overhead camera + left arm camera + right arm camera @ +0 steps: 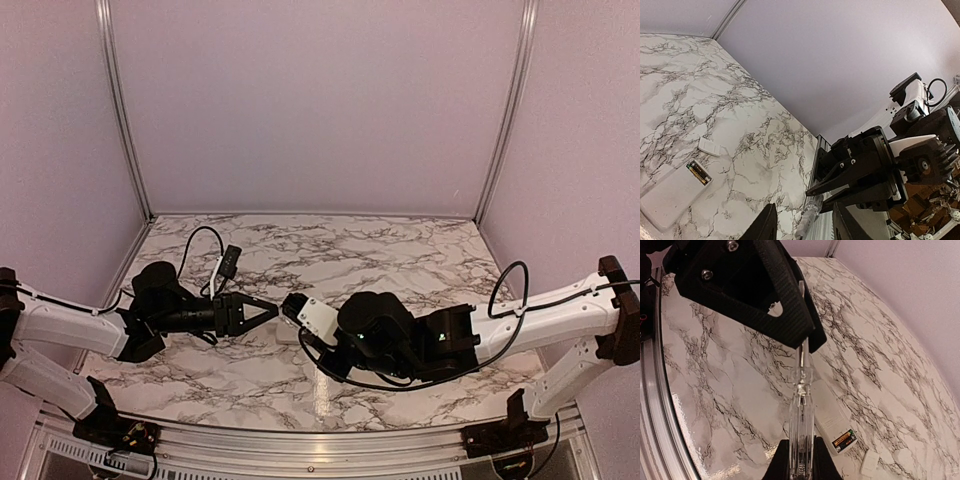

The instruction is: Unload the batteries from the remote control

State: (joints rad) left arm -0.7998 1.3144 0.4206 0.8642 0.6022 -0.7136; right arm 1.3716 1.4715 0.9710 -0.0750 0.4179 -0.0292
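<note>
The white remote control (667, 200) lies flat on the marble table, its battery bay open with the batteries (699, 173) still inside, one gold-brown and one dark. Its loose cover (708, 146) rests beside that end. My right gripper (801, 462) is shut on a clear, thin rod (801, 410), which points across the remote control (830, 412) towards my left gripper. The rod's tip (812, 217) sits between the fingers (762, 227) of my left gripper (804, 209), and a gap shows on both sides. The two grippers meet nose to nose above the remote control (288, 333).
The small white cover (869, 462) lies next to the remote's battery end (844, 441). An aluminium rail (652, 405) runs along the table's near edge. Pale walls enclose the table on three sides, and the right arm's black cable (505, 300) loops above it.
</note>
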